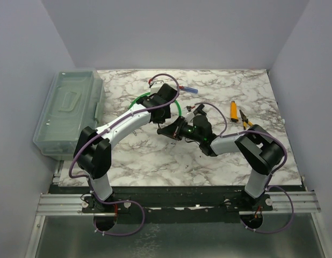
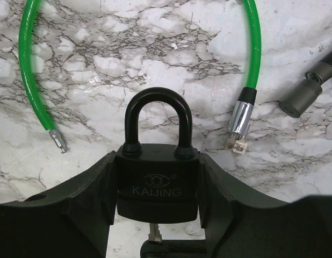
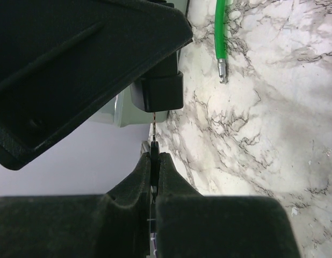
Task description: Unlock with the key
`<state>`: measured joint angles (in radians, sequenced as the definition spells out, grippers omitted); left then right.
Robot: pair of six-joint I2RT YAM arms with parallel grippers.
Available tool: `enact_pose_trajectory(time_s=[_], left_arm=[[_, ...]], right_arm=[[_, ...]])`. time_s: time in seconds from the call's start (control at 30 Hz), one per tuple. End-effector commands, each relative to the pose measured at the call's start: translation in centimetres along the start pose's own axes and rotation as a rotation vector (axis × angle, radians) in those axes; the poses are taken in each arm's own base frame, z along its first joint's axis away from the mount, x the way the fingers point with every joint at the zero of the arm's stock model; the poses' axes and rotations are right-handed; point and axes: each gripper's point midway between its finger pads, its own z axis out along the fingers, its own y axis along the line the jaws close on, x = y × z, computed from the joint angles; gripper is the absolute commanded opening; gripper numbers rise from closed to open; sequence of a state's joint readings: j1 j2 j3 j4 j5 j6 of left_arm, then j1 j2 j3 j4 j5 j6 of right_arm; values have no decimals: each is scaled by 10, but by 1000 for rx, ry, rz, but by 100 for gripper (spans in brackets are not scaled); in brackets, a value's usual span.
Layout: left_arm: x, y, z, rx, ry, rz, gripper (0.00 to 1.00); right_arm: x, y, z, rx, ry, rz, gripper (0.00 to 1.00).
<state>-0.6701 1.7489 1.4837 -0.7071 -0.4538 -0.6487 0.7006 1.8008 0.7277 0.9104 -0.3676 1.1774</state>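
A black padlock point(image 2: 158, 183) marked KAIJING sits clamped by its sides in my left gripper point(image 2: 158, 191), well above the marble table. Its shackle point(image 2: 158, 99) stands with both legs down in the body. A key blade point(image 2: 153, 231) enters the underside of the lock. My right gripper point(image 3: 154, 161) is shut on the key's dark head point(image 3: 153, 153), and the thin blade point(image 3: 153, 126) runs up into the padlock point(image 3: 158, 91). In the top view the two grippers meet mid-table, left gripper point(image 1: 161, 110) and right gripper point(image 1: 174, 130).
A green cable point(image 2: 31, 80) lies looped behind the lock, with a pin end point(image 2: 57, 141) and a chrome end point(image 2: 240, 121). A dark cylinder point(image 2: 303, 94) lies to the right. A translucent box point(image 1: 69, 113) stands at the left edge. An orange-handled tool point(image 1: 233, 109) and pliers point(image 1: 245, 119) lie at the right.
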Motion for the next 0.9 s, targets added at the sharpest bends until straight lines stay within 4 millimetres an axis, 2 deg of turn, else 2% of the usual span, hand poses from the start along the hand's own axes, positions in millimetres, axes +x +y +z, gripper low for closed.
enact_pose_trajectory(time_s=[0.0, 0.37, 0.5, 0.67, 0.8, 0.87], left_arm=[[-11, 12, -16, -29, -34, -2, 0], [-4, 8, -8, -10, 9, -7, 0], [-1, 7, -13, 25, 47, -63, 0], [2, 0, -17, 95, 96, -94, 0], [3, -2, -18, 111, 107, -95, 0], [1, 0, -17, 98, 96, -89, 0]], right_arm=[[-28, 7, -9, -7, -124, -21, 0], [-24, 7, -4, -11, -94, -42, 0], [-34, 5, -3, 29, -139, -71, 0], [-56, 10, 1, 96, -210, -80, 0], [-66, 14, 3, 135, -229, -64, 0], [-69, 3, 4, 238, -221, -40, 0]])
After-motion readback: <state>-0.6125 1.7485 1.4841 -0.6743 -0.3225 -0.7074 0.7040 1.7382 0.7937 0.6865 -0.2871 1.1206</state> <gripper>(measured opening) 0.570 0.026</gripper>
